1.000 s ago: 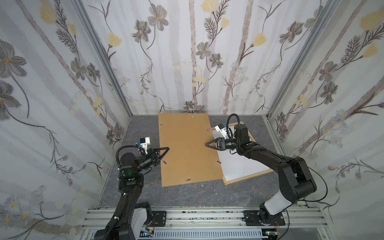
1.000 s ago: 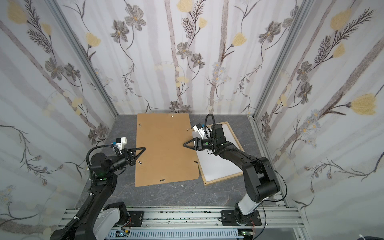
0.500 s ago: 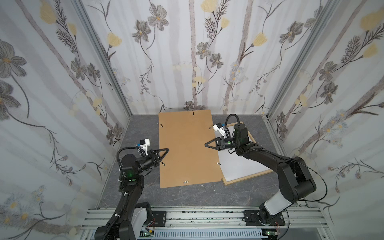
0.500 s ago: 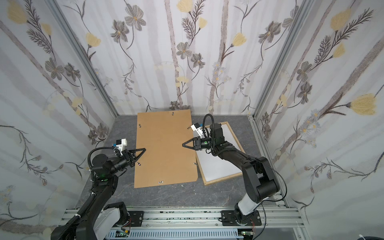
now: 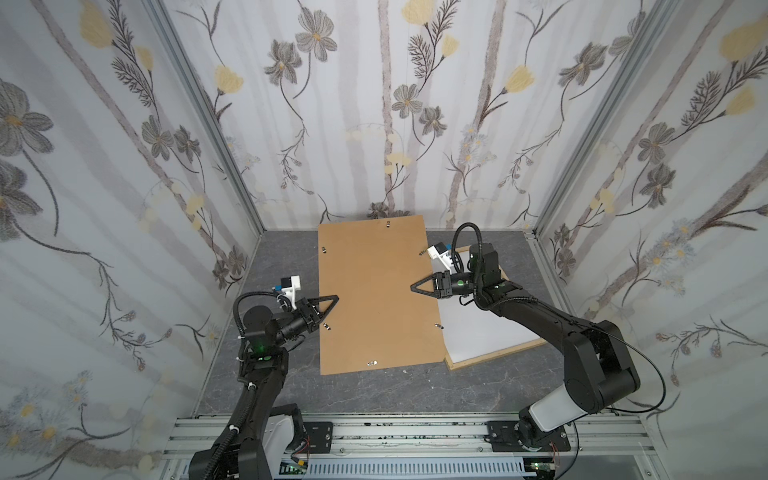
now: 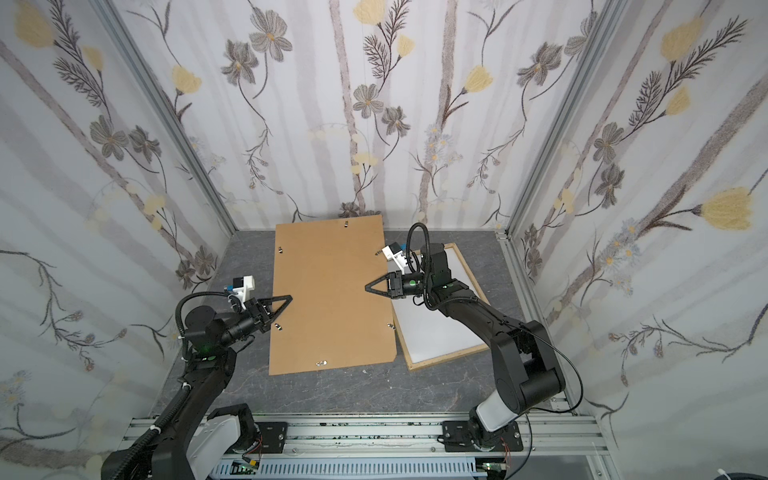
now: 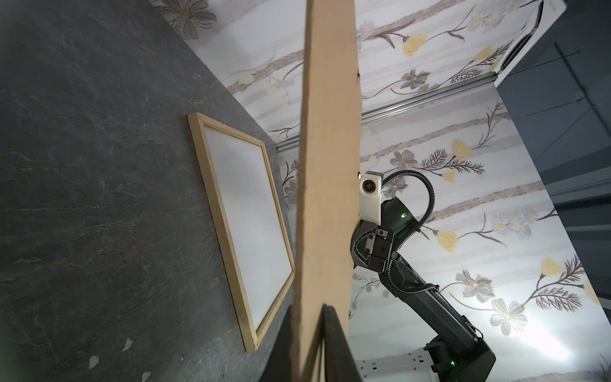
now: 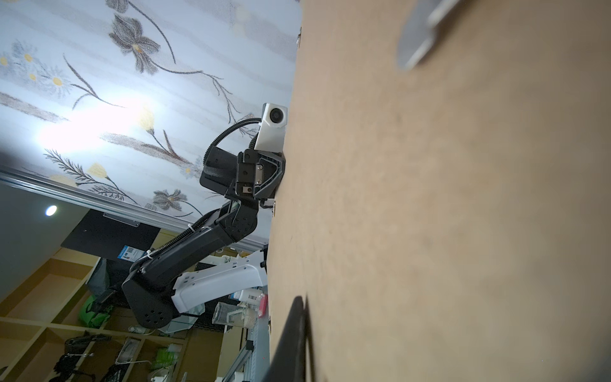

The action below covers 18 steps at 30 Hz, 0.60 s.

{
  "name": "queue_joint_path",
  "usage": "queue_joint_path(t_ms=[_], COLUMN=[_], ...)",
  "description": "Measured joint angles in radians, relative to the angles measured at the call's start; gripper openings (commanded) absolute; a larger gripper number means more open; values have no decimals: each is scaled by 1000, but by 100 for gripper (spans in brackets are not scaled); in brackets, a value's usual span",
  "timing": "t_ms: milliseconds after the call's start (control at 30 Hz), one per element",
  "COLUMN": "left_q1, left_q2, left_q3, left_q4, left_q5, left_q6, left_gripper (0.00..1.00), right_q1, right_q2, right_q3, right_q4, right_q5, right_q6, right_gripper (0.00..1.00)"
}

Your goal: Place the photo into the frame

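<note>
Well, where is the frame?
Flat on the table, right of centre, with a white sheet lying inside it; what sheet, I cannot tell.
And the grippers?
The left gripper clamps the brown backing panel by its left edge, the right gripper pinches its right edge. The panel is held clear of the table, hiding the frame's left side in the top left view.

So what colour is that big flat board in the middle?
The board is plain light brown, like fibreboard; it shows best in a top view.
</note>
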State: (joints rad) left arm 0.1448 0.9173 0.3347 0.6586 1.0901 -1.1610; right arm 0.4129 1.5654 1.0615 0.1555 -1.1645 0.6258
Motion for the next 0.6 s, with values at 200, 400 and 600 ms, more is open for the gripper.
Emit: queue_joint_path(t_ms=[200, 400, 600], left_q1=[-2, -3, -3], left_q2=[-3, -2, -2], left_q3=[12, 16, 21], left_q4=[-35, -43, -43], left_q5=[8, 13, 9], left_q6=[35, 50, 55], left_gripper=[15, 16, 16], right_q1=[-4, -19, -33], right_q2=[-55, -74, -98], right_q3=[14, 19, 22], right_q4=[-119, -164, -174], right_q5=[42, 40, 36], right_q6=[-82, -108, -111], right_gripper=[0, 0, 0])
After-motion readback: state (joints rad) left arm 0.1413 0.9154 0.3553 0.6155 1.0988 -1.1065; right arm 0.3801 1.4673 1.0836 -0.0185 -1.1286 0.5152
